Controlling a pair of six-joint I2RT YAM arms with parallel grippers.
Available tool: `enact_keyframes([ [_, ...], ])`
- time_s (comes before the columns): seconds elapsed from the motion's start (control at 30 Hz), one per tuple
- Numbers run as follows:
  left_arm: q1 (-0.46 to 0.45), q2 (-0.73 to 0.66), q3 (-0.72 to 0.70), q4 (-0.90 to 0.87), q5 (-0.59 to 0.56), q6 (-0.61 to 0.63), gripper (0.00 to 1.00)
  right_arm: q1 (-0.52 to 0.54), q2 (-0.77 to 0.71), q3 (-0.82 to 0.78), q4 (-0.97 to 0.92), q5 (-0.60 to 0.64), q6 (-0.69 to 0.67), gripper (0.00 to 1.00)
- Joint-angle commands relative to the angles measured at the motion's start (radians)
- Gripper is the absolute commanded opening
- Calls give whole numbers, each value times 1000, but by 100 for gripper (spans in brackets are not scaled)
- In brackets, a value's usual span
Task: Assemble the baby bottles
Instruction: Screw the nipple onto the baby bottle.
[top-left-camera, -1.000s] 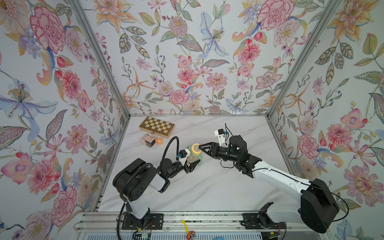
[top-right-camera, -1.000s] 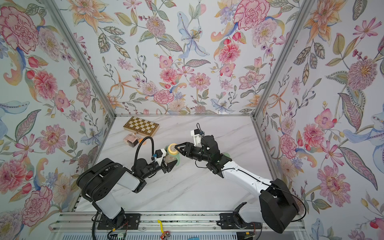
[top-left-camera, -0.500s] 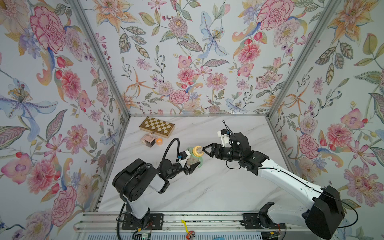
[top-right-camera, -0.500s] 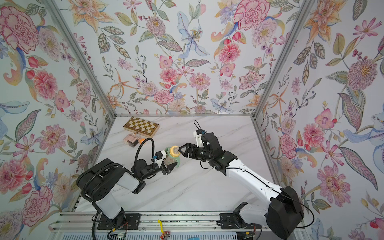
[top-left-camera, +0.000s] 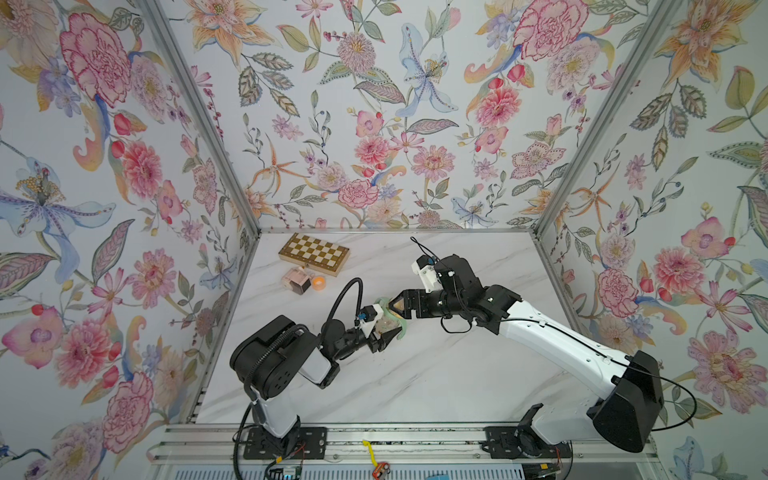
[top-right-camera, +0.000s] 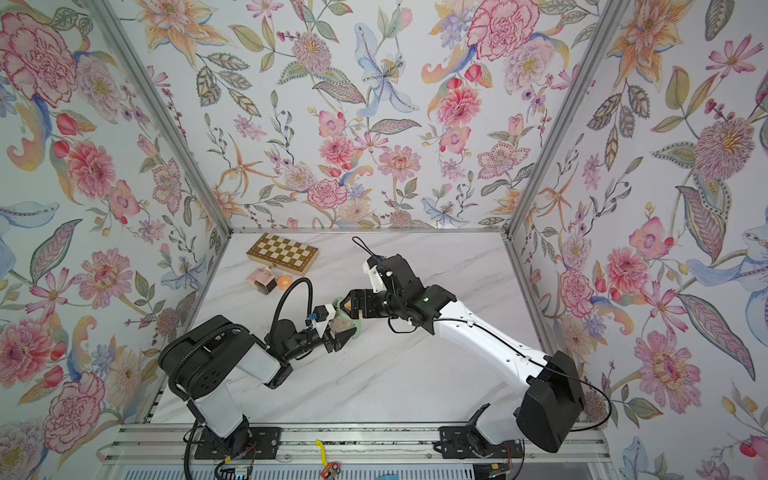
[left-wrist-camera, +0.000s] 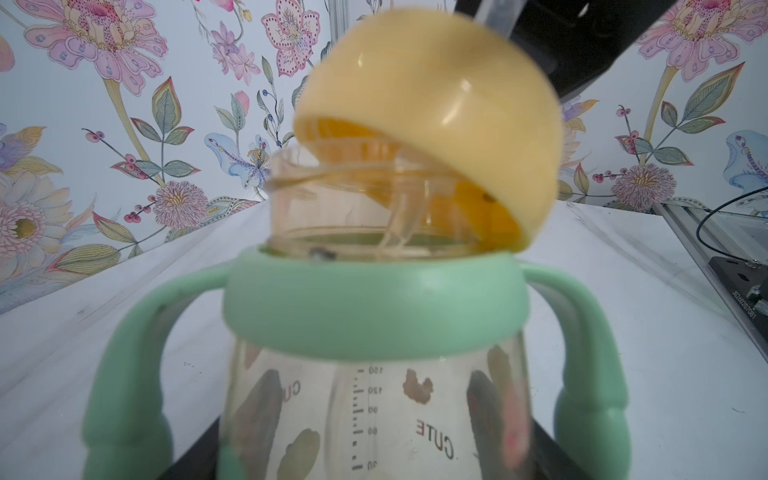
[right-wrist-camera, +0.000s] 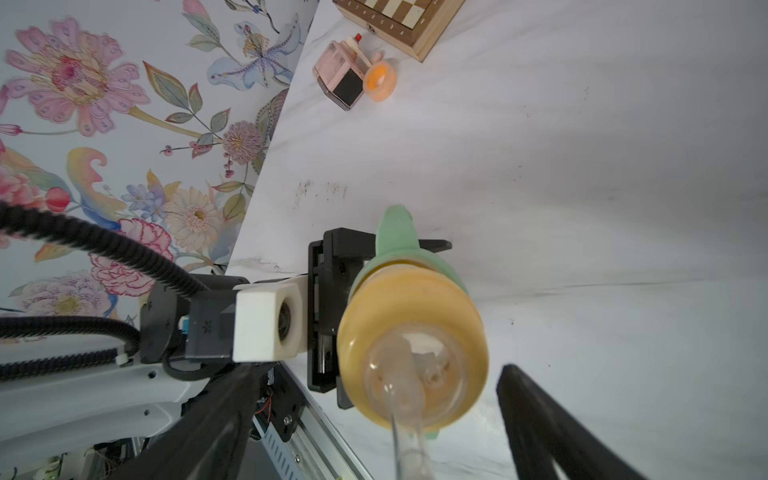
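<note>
Holding the bottle body (left-wrist-camera: 374, 415) is your left gripper (top-left-camera: 384, 332), its jaws clamped low on the clear amber wall. The bottle sits near the middle of the table (top-left-camera: 436, 374), between your two arms and well apart from the chessboard (top-left-camera: 314, 253).

Count the handle ring (left-wrist-camera: 374, 299) as done: it sits around the neck, a handle curving down on each side. The yellow collar (left-wrist-camera: 436, 104) is only half on. It rests crooked on the mouth, one edge lifted clear of the rim and the opposite edge down near the ring, so I judge that no thread has caught. Your right gripper (top-left-camera: 397, 307) hangs just above it with jaws apart, a finger (right-wrist-camera: 540, 415) on each side, gripping nothing.

You have yet to square the collar, turn it down and fit the dome cap, which I cannot find in these views.

The bottle stands upright, its long axis rising from the table and the mouth pointing up at your right wrist. The clear nipple (right-wrist-camera: 411, 374) leans off that axis with the collar.
</note>
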Motion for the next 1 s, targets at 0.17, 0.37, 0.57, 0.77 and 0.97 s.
enact_keyframes([
  [0.17, -9, 1, 4, 284, 22, 19, 0, 28, 14, 17, -71, 77, -22, 87],
  [0.37, -12, 1, 3, 284, 25, 19, 0, 18, 38, 16, -24, 41, -19, 82],
  [0.57, -16, 3, 2, 284, 26, 20, 0, 4, 64, 27, 0, 11, -15, 73],
  [0.77, -18, 9, -3, 284, 25, 25, 0, -9, 58, 28, -2, 6, -14, 64],
  [0.97, -18, 14, 2, 284, 30, 27, 0, -19, 39, 43, -41, -3, -42, 54],
])
